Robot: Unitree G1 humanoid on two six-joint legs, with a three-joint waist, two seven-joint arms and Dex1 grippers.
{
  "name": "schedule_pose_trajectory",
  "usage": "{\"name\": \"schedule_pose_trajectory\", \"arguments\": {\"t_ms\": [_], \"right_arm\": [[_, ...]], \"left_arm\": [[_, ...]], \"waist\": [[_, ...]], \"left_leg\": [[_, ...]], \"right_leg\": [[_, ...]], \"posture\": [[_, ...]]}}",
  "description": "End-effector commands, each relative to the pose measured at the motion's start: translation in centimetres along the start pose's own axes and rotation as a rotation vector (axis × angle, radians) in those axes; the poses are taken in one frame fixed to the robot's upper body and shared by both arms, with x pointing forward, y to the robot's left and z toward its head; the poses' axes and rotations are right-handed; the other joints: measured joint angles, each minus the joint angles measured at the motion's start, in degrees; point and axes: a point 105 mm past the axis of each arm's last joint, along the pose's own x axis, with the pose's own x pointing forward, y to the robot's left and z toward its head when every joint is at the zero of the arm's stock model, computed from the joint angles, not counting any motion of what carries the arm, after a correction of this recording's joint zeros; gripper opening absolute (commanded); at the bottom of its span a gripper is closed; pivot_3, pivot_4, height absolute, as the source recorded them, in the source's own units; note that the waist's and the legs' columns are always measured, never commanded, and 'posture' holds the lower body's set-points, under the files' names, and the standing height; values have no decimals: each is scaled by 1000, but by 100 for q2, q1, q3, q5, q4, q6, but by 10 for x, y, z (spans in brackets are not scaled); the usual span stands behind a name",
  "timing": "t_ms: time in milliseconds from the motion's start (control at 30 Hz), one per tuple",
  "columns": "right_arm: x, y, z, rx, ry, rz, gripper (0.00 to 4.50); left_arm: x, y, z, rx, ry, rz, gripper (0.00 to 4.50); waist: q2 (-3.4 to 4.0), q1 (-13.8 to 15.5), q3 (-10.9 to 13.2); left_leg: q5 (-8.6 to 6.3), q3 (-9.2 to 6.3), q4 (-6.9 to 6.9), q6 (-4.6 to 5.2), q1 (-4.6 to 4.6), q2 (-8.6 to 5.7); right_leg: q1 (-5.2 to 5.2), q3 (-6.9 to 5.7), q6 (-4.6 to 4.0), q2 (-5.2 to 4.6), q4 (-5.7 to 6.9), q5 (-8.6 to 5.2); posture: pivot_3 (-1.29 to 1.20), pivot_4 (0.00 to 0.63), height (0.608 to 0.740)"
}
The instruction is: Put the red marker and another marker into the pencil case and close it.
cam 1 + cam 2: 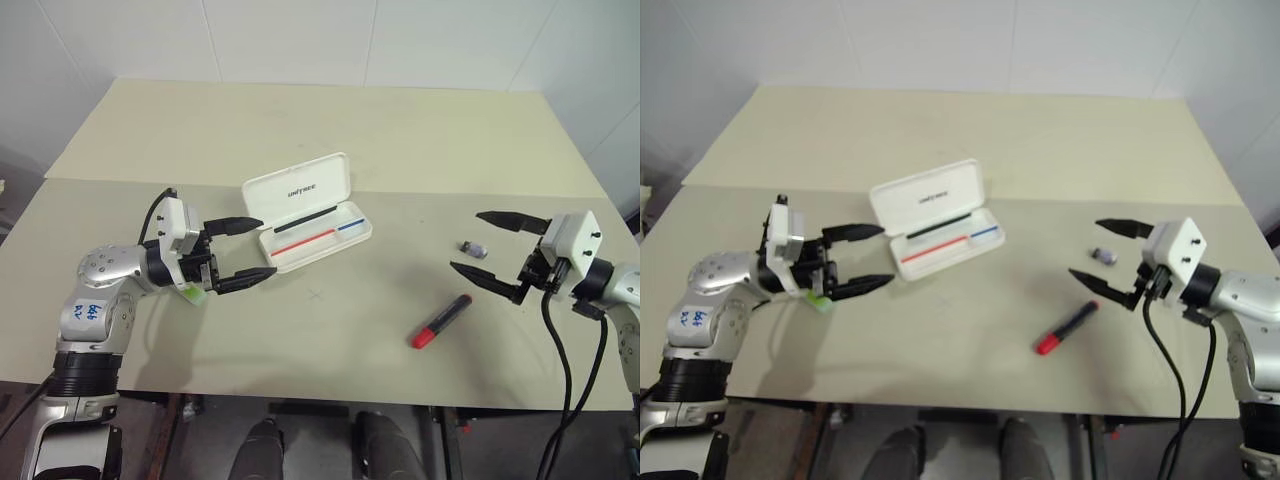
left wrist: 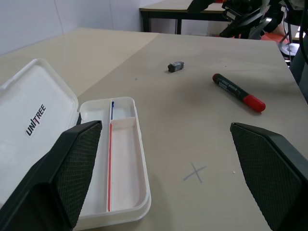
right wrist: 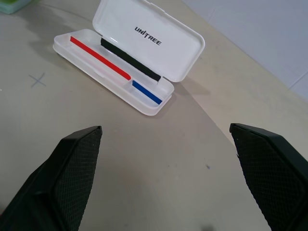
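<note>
The white pencil case [image 1: 318,240] lies open mid-table, its "UNITREE" lid [image 1: 295,188] tipped back, with thin red, blue and black lines in its tray. The red marker [image 1: 441,321], black at one end, lies on the table to the right of the case, in front of my right gripper [image 1: 465,240]. That gripper is open and empty, pointing left. A light-green marker [image 1: 195,293] peeks out from under my left gripper [image 1: 258,249], which is open and empty, pointing right at the case's near end.
A small grey object [image 1: 472,247] lies on the table between the right gripper's fingertips as seen from above. A faint cross mark [image 2: 195,172] is drawn on the tabletop in front of the case. The table's front edge [image 1: 330,392] runs close below both arms.
</note>
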Motion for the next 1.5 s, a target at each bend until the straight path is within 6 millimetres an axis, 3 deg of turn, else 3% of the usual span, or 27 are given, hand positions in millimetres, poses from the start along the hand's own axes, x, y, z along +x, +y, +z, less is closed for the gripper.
{"name": "schedule_pose_trajectory", "arguments": {"t_ms": [33, 200, 367, 600, 800, 967, 1200, 1500], "right_arm": [[5, 0, 10, -19, -48, 8, 4500], [16, 7, 8, -2, -75, 38, 4500], [28, 10, 9, 7, -107, 45, 4500], [45, 20, 19, 16, -171, 35, 4500], [47, 26, 28, 10, -192, 45, 4500], [50, 37, 32, 6, -197, 94, 4500], [54, 39, 40, -3, -219, 90, 4500], [53, 38, 46, -17, -231, 77, 4500]], "left_arm": [[-3, 0, 13, 52, -3, -4, 4483], [-3, 8, 13, 73, 25, 17, 4483], [3, 4, 16, 84, 34, 0, 4483], [14, -4, -10, 66, 90, -7, 2202], [41, -17, -36, 78, 163, -41, 2202], [52, -11, -47, 79, 233, -26, 2202], [55, 3, -48, 91, 255, 37, 2202], [54, -3, -60, 29, 312, 2, 2202]], "waist": [[0, -2, 0], [0, -13, 0], [0, -5, 0], [1, -4, 0], [0, 14, 0], [0, 7, 0], [0, -2, 0], [0, 2, 0]], "left_leg": [[0, 0, 0, 0, 0, 0], [0, 1, 0, 0, 2, 1], [0, 1, 0, -1, 1, 1], [0, 1, -1, -1, 1, 2], [1, 2, 0, -1, 0, 2], [0, 1, 1, -1, 0, 2], [0, 1, 1, -1, 0, 2], [0, 2, 0, -1, -1, 2]], "right_leg": [[0, 0, 0, 0, 0, 0], [0, 0, 0, 1, 3, 0], [0, 0, 0, 0, 1, 0], [-1, 0, 0, 0, 2, 0], [-1, 0, 0, 1, 2, 0], [-2, 0, 1, 2, 3, 0], [-2, 0, 1, 2, 4, 0], [-2, 0, 1, 1, 2, 0]], "posture": [[0, 150, 740], [0, 150, 740], [0, 150, 740], [0, 150, 740], [0, 150, 740], [0, 150, 740], [0, 150, 740], [0, 150, 740]]}}
